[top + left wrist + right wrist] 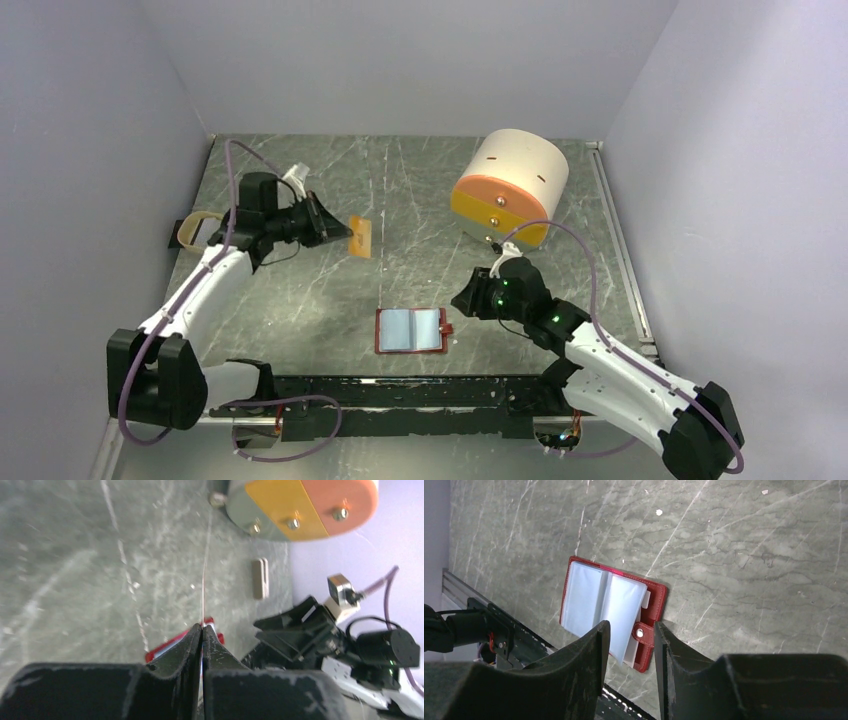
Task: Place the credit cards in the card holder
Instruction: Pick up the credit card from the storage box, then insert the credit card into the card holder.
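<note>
The red card holder lies open on the table near the front edge, pale blue pockets up, snap tab on its right; it also shows in the right wrist view. My left gripper is shut on an orange credit card and holds it above the table at the left middle. In the left wrist view the card shows edge-on as a thin line between the closed fingers. My right gripper is open and empty, just right of the card holder, its jaws over the snap tab.
A big cream-and-orange cylinder stands at the back right. A beige oval tray lies at the table's left edge behind the left arm. A black rail runs along the front edge. Walls close in on both sides.
</note>
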Available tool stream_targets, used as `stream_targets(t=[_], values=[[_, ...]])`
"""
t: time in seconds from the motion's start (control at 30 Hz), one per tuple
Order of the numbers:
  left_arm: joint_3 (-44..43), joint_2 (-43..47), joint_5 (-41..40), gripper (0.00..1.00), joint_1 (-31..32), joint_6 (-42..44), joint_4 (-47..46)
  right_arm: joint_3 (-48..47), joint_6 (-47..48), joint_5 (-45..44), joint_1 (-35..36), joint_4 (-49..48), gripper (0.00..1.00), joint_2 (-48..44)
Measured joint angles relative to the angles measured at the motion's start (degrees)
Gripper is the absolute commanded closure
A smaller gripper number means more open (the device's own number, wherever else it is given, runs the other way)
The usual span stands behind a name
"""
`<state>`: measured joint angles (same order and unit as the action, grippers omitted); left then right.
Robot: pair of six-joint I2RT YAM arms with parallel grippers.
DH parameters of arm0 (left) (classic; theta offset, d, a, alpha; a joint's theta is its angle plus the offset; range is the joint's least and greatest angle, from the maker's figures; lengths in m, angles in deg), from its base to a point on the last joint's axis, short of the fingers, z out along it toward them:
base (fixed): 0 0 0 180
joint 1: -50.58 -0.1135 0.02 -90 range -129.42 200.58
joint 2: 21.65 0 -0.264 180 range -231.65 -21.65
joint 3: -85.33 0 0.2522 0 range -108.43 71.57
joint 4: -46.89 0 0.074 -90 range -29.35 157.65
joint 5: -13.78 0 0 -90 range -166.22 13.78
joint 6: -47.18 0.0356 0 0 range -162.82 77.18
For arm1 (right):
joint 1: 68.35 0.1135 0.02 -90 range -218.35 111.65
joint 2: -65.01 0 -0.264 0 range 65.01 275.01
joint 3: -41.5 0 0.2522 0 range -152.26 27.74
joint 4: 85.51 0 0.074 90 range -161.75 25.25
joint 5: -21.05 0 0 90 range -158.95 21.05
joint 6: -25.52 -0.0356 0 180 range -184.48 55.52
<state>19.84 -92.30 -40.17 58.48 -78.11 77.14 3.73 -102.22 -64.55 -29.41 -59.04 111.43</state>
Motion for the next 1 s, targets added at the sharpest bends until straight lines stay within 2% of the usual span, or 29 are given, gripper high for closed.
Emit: stream_targets(t=[0.3, 0.57, 0.83, 1.0], values=[[14.0, 6.2, 2.7, 0.91, 12.0, -10.5, -10.9, -0.1, -3.9, 0.3, 0.0, 1.0, 0.59, 0.4], [29.0, 7.0, 1.2, 0.91, 17.8, -20.2, -24.0, 0.7, -6.5, 2.9, 0.0, -1.9, 0.61, 4.3], [33.4, 2.8, -2.5, 0.91, 23.3, -26.5, -36.3, 1.0, -8.2, 5.5, 1.1, -5.9, 0.66, 10.7], [34.6, 1.4, -5.5, 0.91, 26.1, -28.2, -39.3, 1.0, -9.2, 5.5, 4.2, -8.2, 0.67, 13.6]])
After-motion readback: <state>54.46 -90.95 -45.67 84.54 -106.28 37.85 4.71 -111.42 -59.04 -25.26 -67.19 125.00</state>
